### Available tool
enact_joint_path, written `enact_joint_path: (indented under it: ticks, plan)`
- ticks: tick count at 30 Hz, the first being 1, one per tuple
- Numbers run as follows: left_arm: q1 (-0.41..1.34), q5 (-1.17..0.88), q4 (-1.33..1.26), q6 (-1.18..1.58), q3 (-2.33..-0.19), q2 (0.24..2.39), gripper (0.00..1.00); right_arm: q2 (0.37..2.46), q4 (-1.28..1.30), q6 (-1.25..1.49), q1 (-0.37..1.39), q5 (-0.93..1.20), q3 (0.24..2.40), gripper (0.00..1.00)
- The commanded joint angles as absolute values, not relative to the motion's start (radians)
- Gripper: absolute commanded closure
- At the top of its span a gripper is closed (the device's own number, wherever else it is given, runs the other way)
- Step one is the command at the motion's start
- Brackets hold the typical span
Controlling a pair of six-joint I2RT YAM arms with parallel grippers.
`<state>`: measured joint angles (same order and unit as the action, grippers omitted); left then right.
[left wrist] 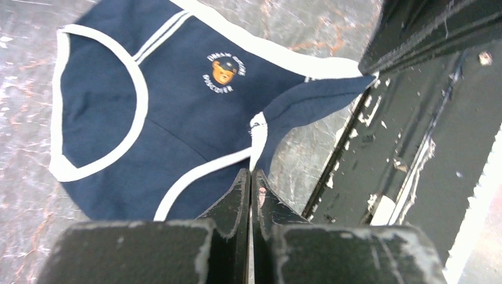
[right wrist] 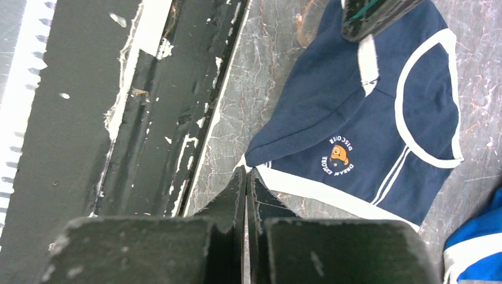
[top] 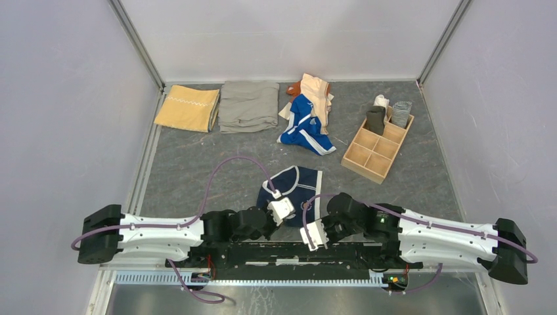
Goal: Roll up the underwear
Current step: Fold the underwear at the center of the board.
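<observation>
The navy briefs (top: 295,187) with white trim lie on the tabletop (top: 197,164) directly in front of the two arm bases. The left fingers (left wrist: 237,201) are clenched on the white trim of the raised near edge. The right fingers (right wrist: 237,195) are clenched on the adjacent near corner.

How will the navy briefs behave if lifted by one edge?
Probably floppy: the navy briefs crease and fold over beside the left end effector. Likely light, since the fabric looks thin and lies flat. Pushed, they would probably bunch rather than slide.
</observation>
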<state>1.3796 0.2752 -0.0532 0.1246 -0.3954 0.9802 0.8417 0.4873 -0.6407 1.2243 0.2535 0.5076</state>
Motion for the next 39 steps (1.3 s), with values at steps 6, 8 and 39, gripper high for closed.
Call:
enact_joint_path:
  ticks: [6, 8, 39]
  plan:
    - [1.285, 0.395, -0.065, 0.120, -0.460, 0.920, 0.98, 0.908, 0.474, -0.627, 1.212, 0.158, 0.659, 1.00]
    - [1.254, 0.385, -0.072, 0.096, -0.466, 0.924, 0.98, 0.940, 0.486, -0.638, 1.187, 0.158, 0.690, 1.00]
    - [0.949, 0.277, -0.292, -0.069, -0.692, 1.401, 0.98, 1.392, 0.467, -0.737, 0.546, 0.487, 0.864, 0.96]
